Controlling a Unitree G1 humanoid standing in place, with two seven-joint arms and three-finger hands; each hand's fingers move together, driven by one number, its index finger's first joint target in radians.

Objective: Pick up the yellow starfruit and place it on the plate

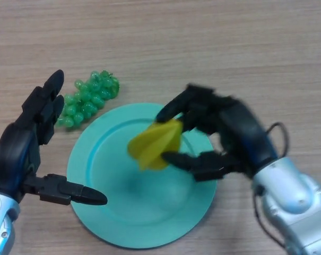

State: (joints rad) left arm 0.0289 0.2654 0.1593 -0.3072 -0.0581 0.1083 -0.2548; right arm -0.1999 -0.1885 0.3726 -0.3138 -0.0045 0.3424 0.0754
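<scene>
Now starfruit (pixel 152 144) above plate (pixel 104 202)

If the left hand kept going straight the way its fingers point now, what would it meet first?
The left hand has straight fingers aimed up the picture and slightly right. The green grapes lie just right of that line, so it would probably pass them or graze them; beyond is bare table. Height is unclear.

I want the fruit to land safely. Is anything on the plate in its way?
No. The right hand holds the starfruit over the plate, whose surface is bare. The green grapes lie beside the plate.
</scene>
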